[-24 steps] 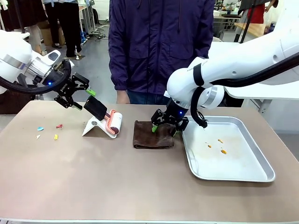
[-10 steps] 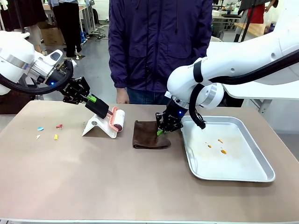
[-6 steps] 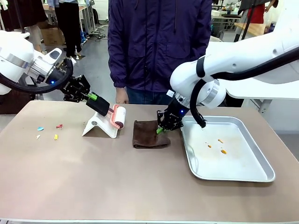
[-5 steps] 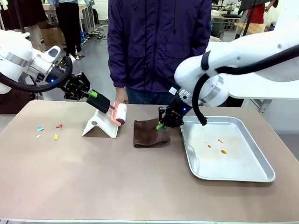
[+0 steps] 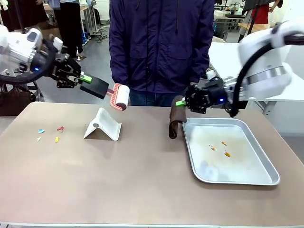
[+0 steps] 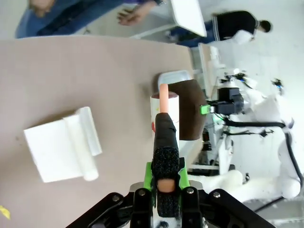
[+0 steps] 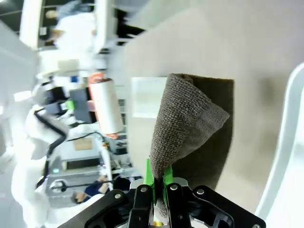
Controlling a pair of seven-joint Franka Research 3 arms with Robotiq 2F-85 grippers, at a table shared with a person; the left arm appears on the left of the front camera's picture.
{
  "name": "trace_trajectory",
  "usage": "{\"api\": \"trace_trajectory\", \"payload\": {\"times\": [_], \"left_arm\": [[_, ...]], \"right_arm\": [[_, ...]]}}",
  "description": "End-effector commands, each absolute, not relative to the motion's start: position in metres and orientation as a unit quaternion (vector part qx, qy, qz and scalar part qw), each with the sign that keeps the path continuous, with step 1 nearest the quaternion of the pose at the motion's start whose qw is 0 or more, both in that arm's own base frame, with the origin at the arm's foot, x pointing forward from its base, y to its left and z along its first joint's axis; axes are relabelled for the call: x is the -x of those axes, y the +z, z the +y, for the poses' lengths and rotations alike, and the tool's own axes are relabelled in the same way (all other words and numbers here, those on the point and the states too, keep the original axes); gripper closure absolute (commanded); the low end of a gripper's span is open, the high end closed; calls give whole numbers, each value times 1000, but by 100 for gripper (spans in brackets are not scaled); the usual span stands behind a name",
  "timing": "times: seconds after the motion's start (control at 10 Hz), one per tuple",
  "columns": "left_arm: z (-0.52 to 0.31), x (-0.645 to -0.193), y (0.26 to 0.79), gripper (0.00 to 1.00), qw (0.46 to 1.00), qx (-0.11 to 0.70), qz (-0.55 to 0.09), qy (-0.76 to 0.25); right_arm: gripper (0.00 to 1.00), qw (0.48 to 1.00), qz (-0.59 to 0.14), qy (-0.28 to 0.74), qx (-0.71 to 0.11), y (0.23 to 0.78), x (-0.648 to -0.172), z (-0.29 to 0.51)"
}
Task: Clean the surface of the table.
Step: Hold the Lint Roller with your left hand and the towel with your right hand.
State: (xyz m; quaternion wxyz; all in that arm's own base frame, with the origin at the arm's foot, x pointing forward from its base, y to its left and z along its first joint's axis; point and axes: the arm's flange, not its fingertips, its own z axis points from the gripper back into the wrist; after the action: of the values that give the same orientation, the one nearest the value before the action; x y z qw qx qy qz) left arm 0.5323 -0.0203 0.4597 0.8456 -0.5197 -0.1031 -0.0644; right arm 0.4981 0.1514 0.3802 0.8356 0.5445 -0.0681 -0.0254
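Cloth [image 5: 176, 119] hangs pinched in right pincer [image 5: 182, 102], partly covering its fingertips; left pincer [image 5: 84, 79] clamps lint roller [image 5: 99, 88] handle.

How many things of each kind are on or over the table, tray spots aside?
Lint roller: 1
White roller stand: 1
Brown cloth: 1
Metal tray: 1
Small coloured scraps: 4
Total: 8

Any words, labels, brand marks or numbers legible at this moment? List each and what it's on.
None can be read. The lint roller, white stand, brown cloth, metal tray and table show no print, and background items are too small or blurred to tell.
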Motion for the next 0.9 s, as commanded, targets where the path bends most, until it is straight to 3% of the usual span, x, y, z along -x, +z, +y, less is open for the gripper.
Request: {"api": "trace_trajectory", "payload": {"times": [0.0,0.2,0.5,0.6,0.8], "left_arm": [[2,-503,471,100,807,575,-102,-86],[34,-458,488,100,788,606,-72,-85],[74,-371,495,100,757,637,-61,-131],[91,-340,490,86,757,639,-36,-134],[130,-309,482,86,775,623,-19,-108]], "right_arm": [[100,788,-99,19,-607,392,-452,133],[100,744,-118,51,-655,419,-402,111],[100,707,-182,14,-683,448,-322,63],[100,694,-207,-12,-690,459,-289,30],[100,699,-224,-78,-675,482,-245,-31]]}}
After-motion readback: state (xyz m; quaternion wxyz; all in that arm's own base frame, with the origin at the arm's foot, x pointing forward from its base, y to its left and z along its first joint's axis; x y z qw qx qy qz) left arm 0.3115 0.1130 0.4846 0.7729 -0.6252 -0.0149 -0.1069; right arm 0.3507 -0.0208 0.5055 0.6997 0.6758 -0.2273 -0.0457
